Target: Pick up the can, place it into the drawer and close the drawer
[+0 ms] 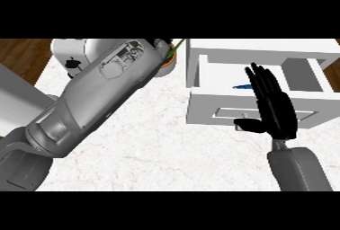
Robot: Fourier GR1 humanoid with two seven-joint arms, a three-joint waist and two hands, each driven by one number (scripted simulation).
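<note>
The white drawer [219, 112] stands pulled out at the right of the counter. Inside it, a small blue thing [242, 86] that may be the can shows just left of my right fingers and is mostly hidden by them. My right hand [275, 110] is open, its fingers straight and pointing away from me over the drawer's front and inside, with the thumb out to the left. My left forearm [100, 94] runs diagonally up to the view's top. Only a black bit of the left hand [161, 42] shows there.
A white cabinet body [266, 47] frames the drawer at the back right. A grey pot with green leaves [170, 62] sits behind my left forearm. A white appliance [72, 54] stands at the back left. The marble counter [159, 143] lies bare between my arms.
</note>
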